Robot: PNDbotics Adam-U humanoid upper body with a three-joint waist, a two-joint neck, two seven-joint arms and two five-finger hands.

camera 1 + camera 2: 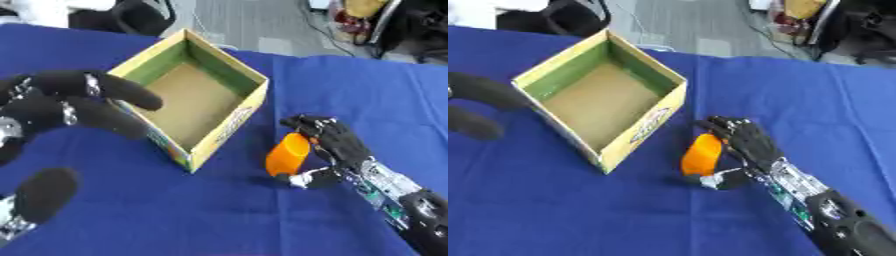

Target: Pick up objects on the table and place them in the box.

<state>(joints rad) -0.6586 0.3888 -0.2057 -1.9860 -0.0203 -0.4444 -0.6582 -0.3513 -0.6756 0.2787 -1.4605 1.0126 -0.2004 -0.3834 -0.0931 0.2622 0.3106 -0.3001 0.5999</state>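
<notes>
An orange rounded object [288,154] lies on the blue tablecloth just right of the box. My right hand [337,145] reaches in from the lower right and curls round it, fingers over its top and thumb [308,179] under its lower end. The open cardboard box [249,72] has green inner walls and a brown floor, and holds nothing. My left hand [61,107] hovers large at the left edge, fingers relaxed and spread, high above the table and holding nothing.
The blue cloth [350,85] covers the whole table. Beyond the far edge lie a grey floor, dark chair parts [131,15] and cables with clutter [376,20] at the upper right.
</notes>
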